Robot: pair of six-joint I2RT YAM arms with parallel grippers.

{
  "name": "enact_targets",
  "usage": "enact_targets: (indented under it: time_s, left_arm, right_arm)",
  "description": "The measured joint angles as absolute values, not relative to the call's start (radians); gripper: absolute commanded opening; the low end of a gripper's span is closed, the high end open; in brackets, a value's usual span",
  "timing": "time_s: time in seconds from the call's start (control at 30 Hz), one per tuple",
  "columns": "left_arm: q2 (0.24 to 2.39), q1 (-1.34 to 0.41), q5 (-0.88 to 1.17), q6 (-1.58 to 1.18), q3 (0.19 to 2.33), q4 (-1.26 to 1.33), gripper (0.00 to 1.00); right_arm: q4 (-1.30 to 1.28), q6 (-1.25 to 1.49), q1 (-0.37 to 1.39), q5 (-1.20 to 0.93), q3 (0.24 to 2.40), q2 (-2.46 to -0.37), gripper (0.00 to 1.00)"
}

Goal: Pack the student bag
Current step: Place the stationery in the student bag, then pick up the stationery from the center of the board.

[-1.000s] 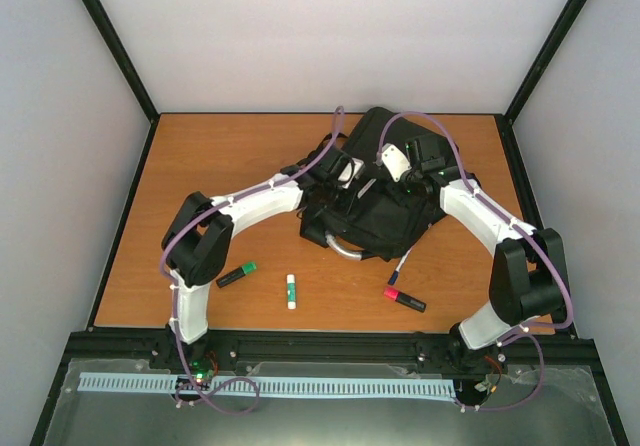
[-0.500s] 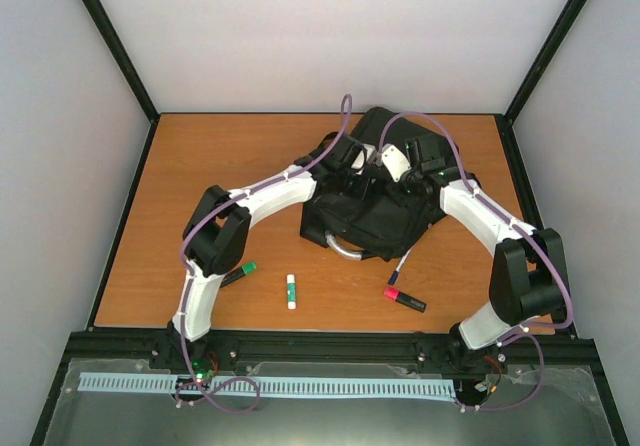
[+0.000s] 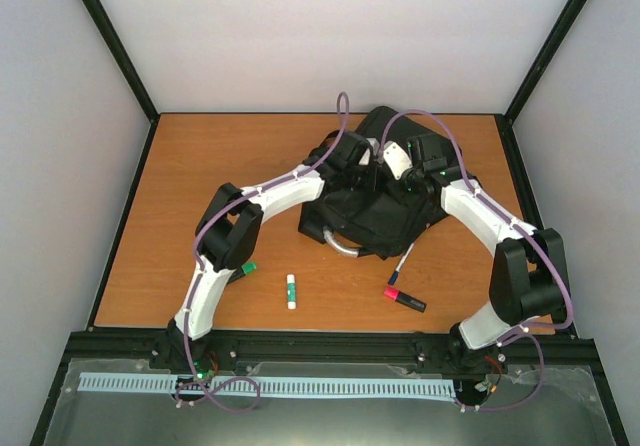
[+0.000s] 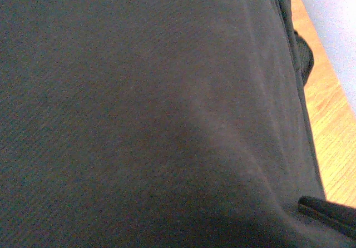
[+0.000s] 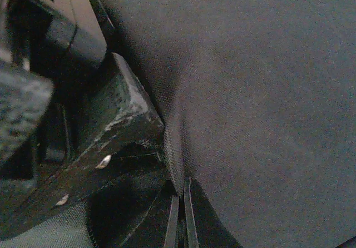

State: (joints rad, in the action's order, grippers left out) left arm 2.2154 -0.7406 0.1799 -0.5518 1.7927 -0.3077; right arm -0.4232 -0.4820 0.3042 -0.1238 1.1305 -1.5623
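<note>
On table (image 3: 200, 166): one student bag (image 3: 375, 216), two markers (image 3: 404, 299), one glue stick (image 3: 291, 290).

Pale grey walls (image 3: 330, 36), black corner posts (image 3: 110, 41) — orange wooden table (image 3: 220, 156), even light

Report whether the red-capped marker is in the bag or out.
Out: the red-capped marker lies on the table, apart from the student bag.
</note>
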Motion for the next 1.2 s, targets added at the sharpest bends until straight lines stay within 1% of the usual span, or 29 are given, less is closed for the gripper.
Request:
enact_targets:
  time_s: [0.13, 0.3, 0.53, 0.7, 0.83, 1.0, 1.1, 1.2]
  left_arm:
    - [2.193, -0.740, 0.177, -0.570, 1.744, -0.264, 0.45]
    - [2.094, -0.740, 0.162, -0.569, 1.624, -0.214, 0.48]
    - [1.901, -0.741, 0.149, -0.553, 1.480, -0.202, 0.51]
    - [1.710, -0.767, 0.088, -0.507, 1.267, -0.154, 0.52]
    - [1.576, -0.841, 0.017, -0.408, 1.086, -0.110, 0.52]
    - [1.499, -0.940, -0.017, -0.286, 0.939, -0.071, 0.52]
    - [1.478, -1.001, -0.036, -0.213, 0.881, -0.062, 0.51]
    - [1.485, -1.069, -0.062, -0.151, 0.876, -0.068, 0.51]
  right_arm:
    - [-0.422, -0.477, 0.303, -0.128, 1.131, -1.562, 0.03]
    - [-0.433, -0.472, 0.304, -0.130, 1.131, -1.563, 0.03]
    - [-0.435, -0.471, 0.309, -0.131, 1.131, -1.589, 0.03]
    - [-0.436, -0.471, 0.309, -0.133, 1.131, -1.591, 0.03]
    - [-0.437, -0.471, 0.309, -0.138, 1.131, -1.592, 0.03]
    - [-0.438, -0.471, 0.309, -0.146, 1.132, -1.606, 0.03]
    - [-0.438, -0.471, 0.309, -0.150, 1.134, -1.615, 0.03]
    - [-0.439, -0.471, 0.309, -0.150, 1.134, -1.615, 0.03]
